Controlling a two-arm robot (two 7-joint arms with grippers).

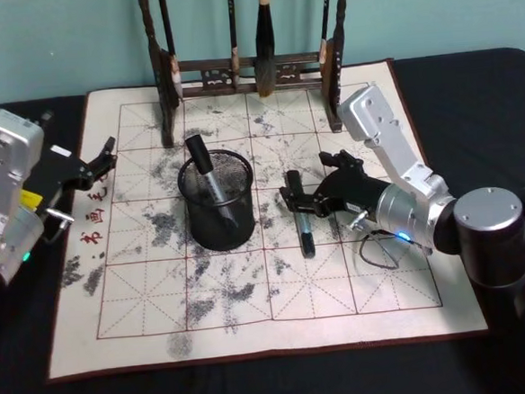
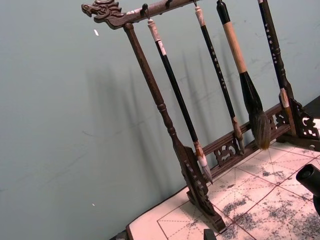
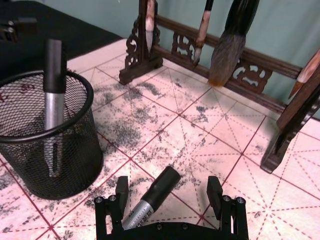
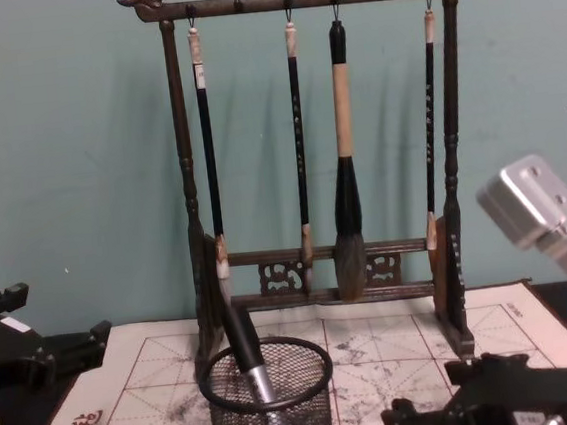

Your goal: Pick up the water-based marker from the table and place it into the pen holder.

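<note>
The water-based marker (image 1: pixel 302 219), grey-bodied with a black cap, lies flat on the calligraphy mat just right of the pen holder (image 1: pixel 219 220). My right gripper (image 1: pixel 313 192) is low over the mat and open. In the right wrist view, the marker (image 3: pixel 151 198) lies between the two fingers (image 3: pixel 121 189) of my right gripper (image 3: pixel 167 192), touching neither. The black mesh pen holder (image 3: pixel 47 150) holds another grey marker (image 3: pixel 51 90) leaning upright. My left gripper (image 1: pixel 98 162) rests open at the mat's left edge, away from both.
A tall dark wooden brush rack (image 1: pixel 252 71) with several hanging brushes stands at the back of the mat (image 1: pixel 251 297); its foot (image 3: pixel 280 145) is close ahead of my right gripper. A thin cable loop (image 1: pixel 379 247) lies by my right wrist. Black cloth surrounds the mat.
</note>
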